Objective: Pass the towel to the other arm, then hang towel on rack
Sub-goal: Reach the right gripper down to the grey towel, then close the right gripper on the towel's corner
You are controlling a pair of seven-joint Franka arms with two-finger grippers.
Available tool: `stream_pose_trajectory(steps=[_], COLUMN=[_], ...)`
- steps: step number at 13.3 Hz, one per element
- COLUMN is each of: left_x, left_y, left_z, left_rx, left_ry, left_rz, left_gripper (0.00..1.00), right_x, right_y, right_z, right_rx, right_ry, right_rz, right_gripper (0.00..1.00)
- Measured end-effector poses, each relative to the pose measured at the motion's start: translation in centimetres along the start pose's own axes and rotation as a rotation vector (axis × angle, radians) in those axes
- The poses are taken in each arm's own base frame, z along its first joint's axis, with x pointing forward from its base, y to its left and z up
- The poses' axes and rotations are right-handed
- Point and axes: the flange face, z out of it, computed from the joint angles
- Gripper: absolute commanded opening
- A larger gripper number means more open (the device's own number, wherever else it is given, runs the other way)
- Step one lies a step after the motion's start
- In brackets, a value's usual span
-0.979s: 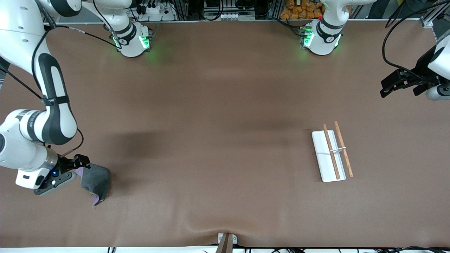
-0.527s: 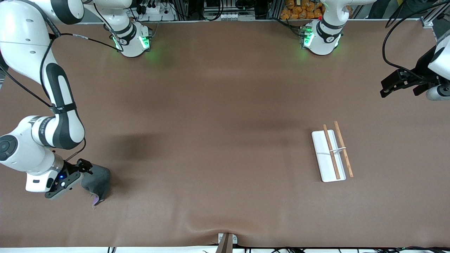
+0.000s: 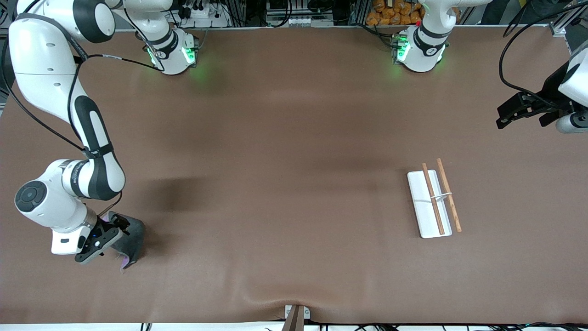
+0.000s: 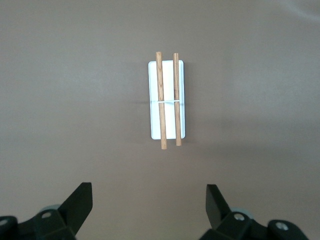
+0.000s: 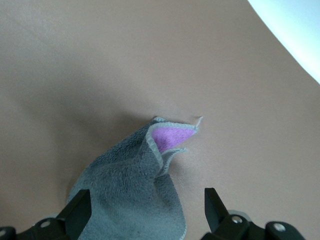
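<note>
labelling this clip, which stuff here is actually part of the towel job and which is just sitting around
Part of the job:
- towel, crumpled on the table at the right arm's end
- rack, toward the left arm's end
- right gripper, open, over the towel
- left gripper, open, waiting above the table's end

Just lying about:
- small bracket at the table edge nearest the front camera

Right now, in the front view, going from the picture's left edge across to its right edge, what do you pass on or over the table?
right gripper → towel → rack → left gripper
</note>
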Motion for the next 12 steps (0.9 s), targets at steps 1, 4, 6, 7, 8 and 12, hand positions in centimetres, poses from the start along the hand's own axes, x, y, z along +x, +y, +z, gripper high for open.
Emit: stream_pose_trajectory(steps=[1,4,6,7,8,12], left_x=[0.0,0.0,0.0,0.0,0.0,0.0], left_y=[0.0,0.0,0.0,0.0,0.0,0.0], left_z=[0.0,0.0,-0.1,-0.1,-0.1,-0.1], left_rx=[0.0,0.0,0.0,0.0,0.0,0.0], left_ry=[0.0,0.001,0.003,0.002,0.002,0.003], left_rz=[0.0,0.0,0.0,0.0,0.0,0.0], left_gripper=[1.0,1.0,1.0,1.0,1.0,1.0], right_x=[0.0,-0.2,-0.2,-0.3,-0.2,-0.1], right_y=[-0.1,-0.4,-0.5,-0.5,-0.5,-0.4], right_z=[0.3,1.1,1.6,1.8,1.9,1.8], right_rx=[0.007,0.036,0.045,0.042,0.033,0.028], right_ry=[0.004,0.022,0.024,0.027,0.034,0.042], right_rz=[0.008,0.049,0.058,0.06,0.061,0.066], right_gripper=[1.0,1.0,0.67,0.29,0.09,0.0])
